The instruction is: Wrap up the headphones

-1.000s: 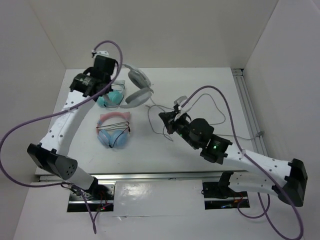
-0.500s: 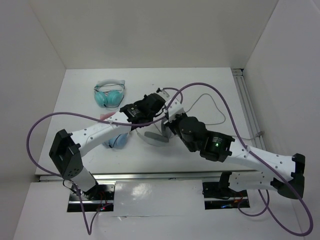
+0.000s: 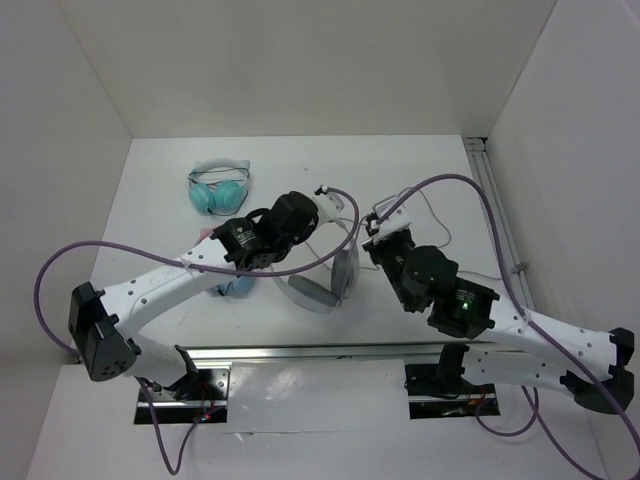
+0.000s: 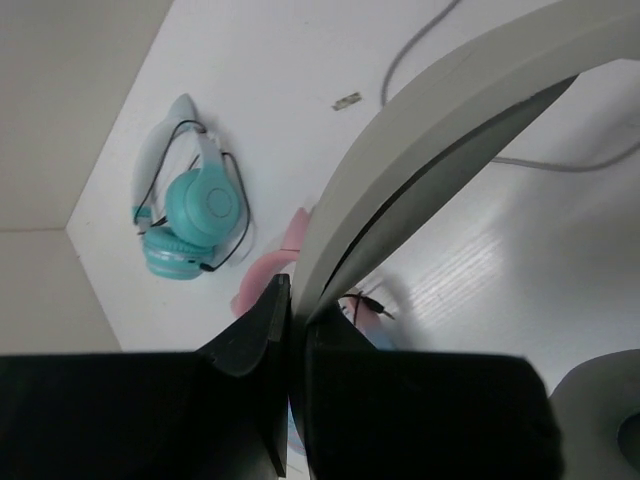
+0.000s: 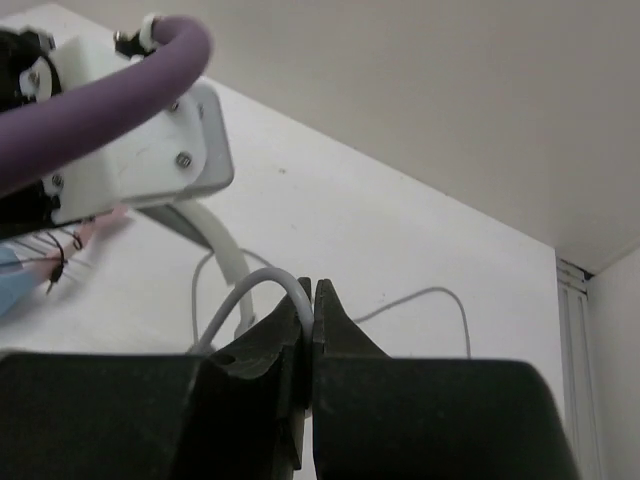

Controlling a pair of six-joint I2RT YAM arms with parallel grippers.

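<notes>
1. The light grey-white over-ear headphones (image 3: pixel 345 265), with a wide headband and grey ear cups, hang over the near middle of the white worktop (image 3: pixel 420 170). The left end effector (image 4: pixel 292 320) is clamped on the headband, and one ear cup hangs towards the arm bases.
2. Just right of the headphones, the right end effector (image 5: pixel 311 300) is pinched shut on their long thin grey cable (image 5: pixel 268 282). The cable arches up into the grip from below.
3. A second ago the headphones lay far back and to the left, and the cable was strewn across the middle. The left arm has since swung them forward to the centre, and the right arm has drawn back to their right side. Judging by this, band and cable are now each in a grip and near each other, ready for winding. No turn of cable round the band is visible yet.
4. Left of the headphones, the pink-banded pair with blue ear cups (image 4: pixel 265 275) lies mostly hidden under the left arm.
5. Farther back and left of the headphones rests the teal pair with a white headband (image 3: pixel 220 188), its dark cord coiled on it.
6. Beyond and right of the headphones, slack cable trails over the smooth matt worktop. Plain white walls close the back and both sides, and a metal rail (image 3: pixel 495 200) runs along the right.
</notes>
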